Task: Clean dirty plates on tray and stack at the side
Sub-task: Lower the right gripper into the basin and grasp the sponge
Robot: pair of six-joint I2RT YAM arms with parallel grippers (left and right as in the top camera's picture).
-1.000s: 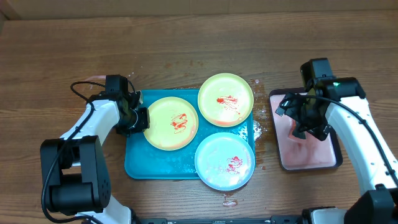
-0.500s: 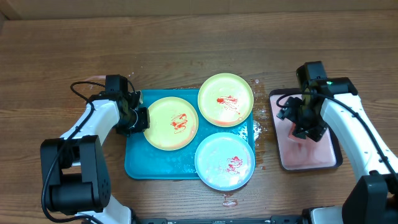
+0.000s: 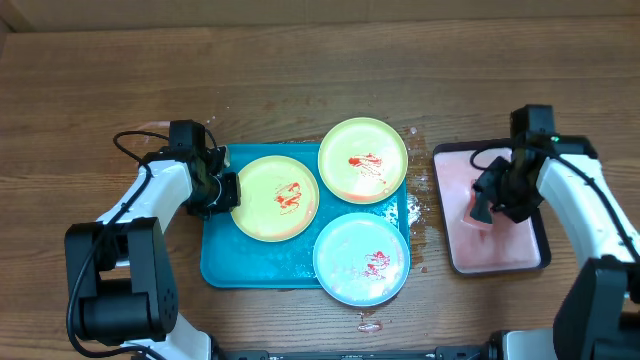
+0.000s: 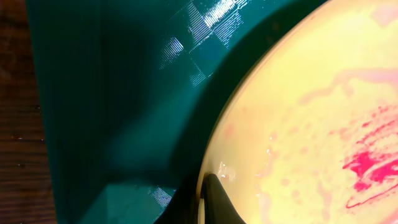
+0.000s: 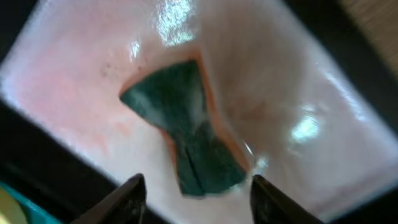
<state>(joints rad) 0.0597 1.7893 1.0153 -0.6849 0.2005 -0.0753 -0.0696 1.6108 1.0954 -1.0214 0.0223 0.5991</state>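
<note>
- Pinched shut with the left gripper: the near rim of the left yellow-green plate, flat on the tray and reaching away from those fingers.
- Beyond it from the left fingers: the far yellow-green plate and the pale blue plate, all three smeared red, none stacked.
- Spread roughly half wide on the right gripper, low over the pink tray, gripping nothing.
- Just ahead of those fingertips: the sponge, green face up in pinkish suds, long axis slanting away from the fingers, near end in the gap, touching neither.
- Judged next: lowering and closing across the sponge's narrow width, right arm nearest.
</note>
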